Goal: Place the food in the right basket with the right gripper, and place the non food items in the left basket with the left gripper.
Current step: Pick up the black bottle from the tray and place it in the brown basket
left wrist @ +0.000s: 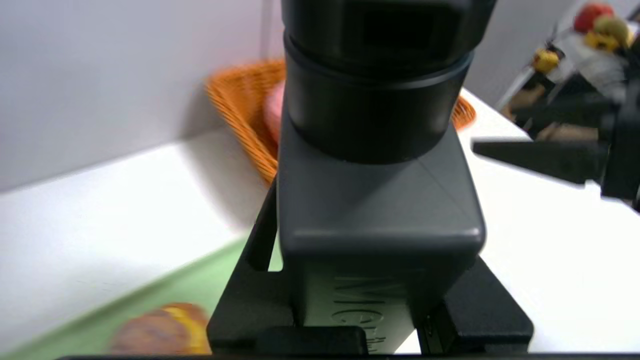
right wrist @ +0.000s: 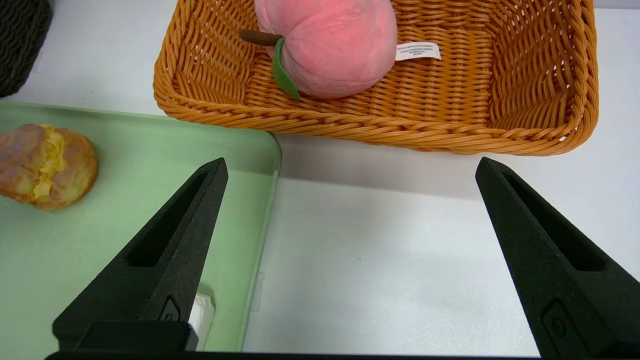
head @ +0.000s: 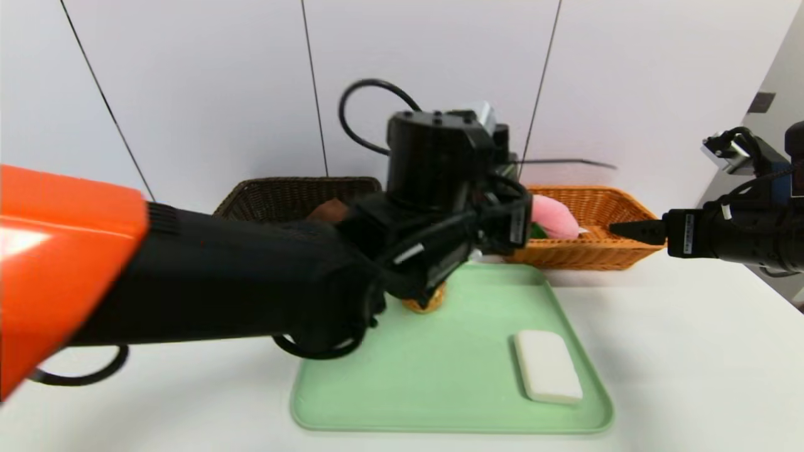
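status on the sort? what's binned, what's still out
Done: plush peach lies in the orange basket. In hand: a black item, in the left tool; right tool is open and empty, left tool over the tray. Left: cream puff, white bar.

The left arm [head: 264, 282] stretches across the green tray [head: 440, 383], covering its far edge and the cream puff [right wrist: 45, 165]. Bare tray surrounds the white soap bar [head: 548, 365]. The orange basket [right wrist: 550, 100] lies open around the plush peach [right wrist: 330, 45].

Orange woven basket [right wrist: 550, 75], pink peach [right wrist: 335, 50] with green leaf, pale green tray [head: 440, 376], white soap [head: 548, 366], dark brown basket [head: 282, 194].
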You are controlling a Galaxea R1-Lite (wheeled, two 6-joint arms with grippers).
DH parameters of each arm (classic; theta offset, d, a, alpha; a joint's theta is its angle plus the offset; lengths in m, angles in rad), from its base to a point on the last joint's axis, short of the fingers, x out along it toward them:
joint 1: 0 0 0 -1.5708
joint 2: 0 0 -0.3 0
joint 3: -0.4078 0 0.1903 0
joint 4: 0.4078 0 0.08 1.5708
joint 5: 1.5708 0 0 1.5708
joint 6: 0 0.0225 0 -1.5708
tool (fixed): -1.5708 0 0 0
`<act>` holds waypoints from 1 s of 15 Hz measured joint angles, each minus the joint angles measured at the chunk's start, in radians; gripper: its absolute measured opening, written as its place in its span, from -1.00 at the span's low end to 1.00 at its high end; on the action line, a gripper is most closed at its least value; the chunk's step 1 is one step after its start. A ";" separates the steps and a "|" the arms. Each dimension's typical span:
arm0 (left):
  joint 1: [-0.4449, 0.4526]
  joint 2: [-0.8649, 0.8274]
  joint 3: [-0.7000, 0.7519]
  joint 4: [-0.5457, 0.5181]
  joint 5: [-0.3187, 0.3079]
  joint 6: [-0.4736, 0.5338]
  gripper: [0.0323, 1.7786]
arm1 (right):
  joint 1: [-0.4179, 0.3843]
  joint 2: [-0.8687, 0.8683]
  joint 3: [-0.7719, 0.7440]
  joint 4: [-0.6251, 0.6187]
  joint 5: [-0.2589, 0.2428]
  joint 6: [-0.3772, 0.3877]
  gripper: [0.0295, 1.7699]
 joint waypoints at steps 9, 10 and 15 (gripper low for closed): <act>0.493 -0.198 0.018 0.161 -0.087 0.031 -0.34 | 0.000 0.014 -0.006 -0.001 0.003 0.000 0.93; 0.530 -0.192 0.043 0.155 -0.093 0.040 -0.34 | 0.000 0.014 -0.006 -0.001 0.004 0.001 0.93; 0.653 -0.086 0.136 0.024 -0.095 0.058 -0.34 | 0.000 0.020 -0.001 -0.001 0.006 0.003 0.93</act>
